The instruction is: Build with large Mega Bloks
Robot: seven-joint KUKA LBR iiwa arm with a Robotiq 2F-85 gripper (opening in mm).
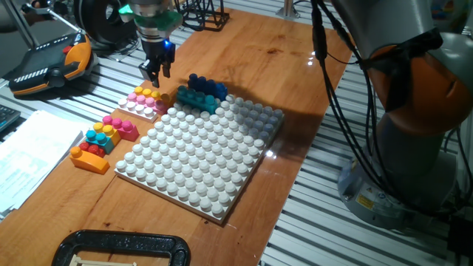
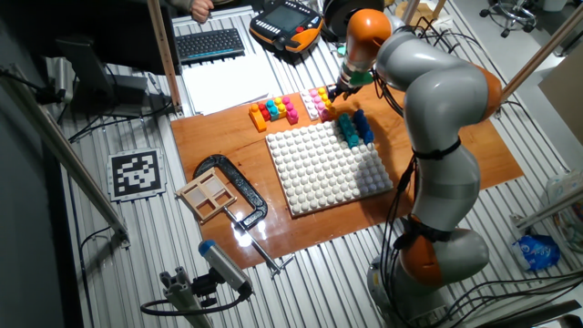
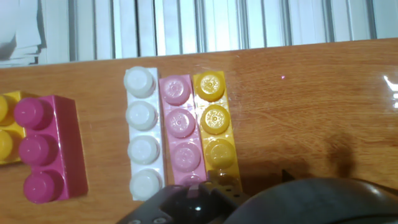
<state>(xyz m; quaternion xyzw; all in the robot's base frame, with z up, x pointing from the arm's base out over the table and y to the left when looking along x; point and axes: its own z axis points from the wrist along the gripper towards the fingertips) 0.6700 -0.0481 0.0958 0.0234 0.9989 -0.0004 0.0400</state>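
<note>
My gripper (image 1: 157, 72) hangs open just above a row of three four-stud bricks lying side by side on the wood: white (image 3: 144, 143), light pink (image 3: 180, 134) and yellow (image 3: 214, 121). Nothing is between the fingers. In the hand view only the gripper's dark body shows, along the bottom edge. A magenta brick (image 3: 50, 149) lies to the left, part of a loose cluster (image 1: 100, 140) with cyan, orange and red bricks. A dark blue brick (image 1: 207, 85) and a cyan brick (image 1: 198, 98) sit at the far edge of the white studded baseplate (image 1: 203, 155).
A black clamp (image 1: 122, 251) lies at the board's near edge, with a small wooden tray (image 2: 211, 193) beside it. Papers (image 1: 29, 155) and a teach pendant (image 1: 52, 63) lie off the board's left side. Thick cables (image 1: 332, 89) hang at the right.
</note>
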